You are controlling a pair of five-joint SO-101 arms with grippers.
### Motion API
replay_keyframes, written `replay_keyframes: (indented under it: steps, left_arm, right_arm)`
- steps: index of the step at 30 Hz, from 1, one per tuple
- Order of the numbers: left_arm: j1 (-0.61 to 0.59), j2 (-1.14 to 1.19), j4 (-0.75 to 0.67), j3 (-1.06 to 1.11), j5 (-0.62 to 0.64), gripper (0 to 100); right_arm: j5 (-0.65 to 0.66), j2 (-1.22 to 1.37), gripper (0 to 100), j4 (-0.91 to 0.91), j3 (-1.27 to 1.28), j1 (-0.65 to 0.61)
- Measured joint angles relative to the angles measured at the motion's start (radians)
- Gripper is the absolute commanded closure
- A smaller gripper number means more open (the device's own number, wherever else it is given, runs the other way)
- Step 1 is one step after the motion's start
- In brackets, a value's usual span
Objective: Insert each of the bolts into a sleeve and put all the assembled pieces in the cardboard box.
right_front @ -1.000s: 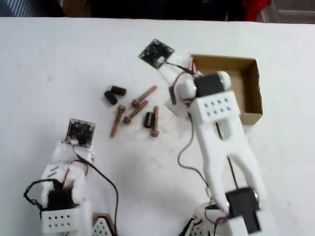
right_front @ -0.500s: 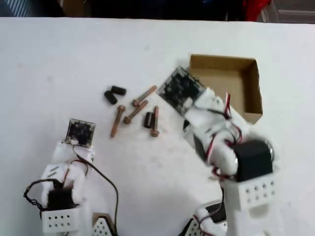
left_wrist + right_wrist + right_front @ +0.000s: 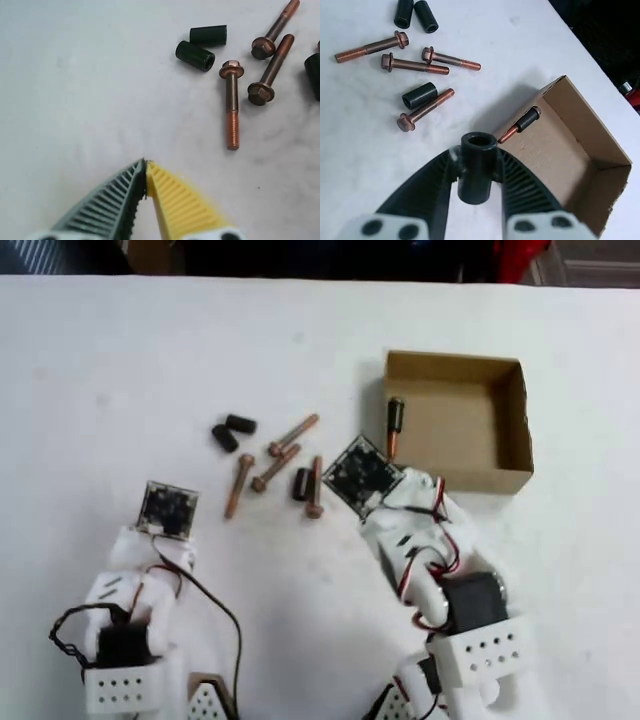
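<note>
Right gripper clamped on a black sleeve; left gripper pinched together on nothing.
The held sleeve stands bore-up, gripped across its barrel. Beyond it, four loose bolts and three spare sleeves lie on the white table. One assembled piece lies inside the cardboard box. Both parts look rigid, light and smooth, so likely to roll. Take sleeves mid-barrel, bolts by the shank.

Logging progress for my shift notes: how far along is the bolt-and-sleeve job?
Done: one sleeved bolt lies in the cardboard box. In hand: the right pincer grips a black sleeve. Left: four bare bolts and three loose sleeves on the table; the left pincer is shut, empty.
</note>
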Motion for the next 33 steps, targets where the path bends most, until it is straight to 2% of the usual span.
replay_keyframes:
  steps: [5,7,15,23,33]
  left_arm:
    - [0.008,0.0,0.06,-0.081,-0.014,98]
    - [0.008,0.0,0.084,-0.124,-0.057,98]
    - [0.008,0.018,0.193,-0.328,-0.121,98]
    - [0.015,0.508,0.259,-0.71,-0.121,98]
    - [0.161,1.112,0.311,-0.977,-0.124,98]
  right_arm:
    - [-0.147,-0.055,98.2,-0.17,0.143,0.0]
    - [-0.195,-0.069,98.2,-0.216,0.183,0.0]
    - [-0.221,-0.133,98.2,-0.25,0.265,-0.109]
    - [-0.221,-0.298,98.2,-0.344,0.433,-0.115]
    - [-0.226,-0.572,98.2,-0.368,0.594,-0.115]
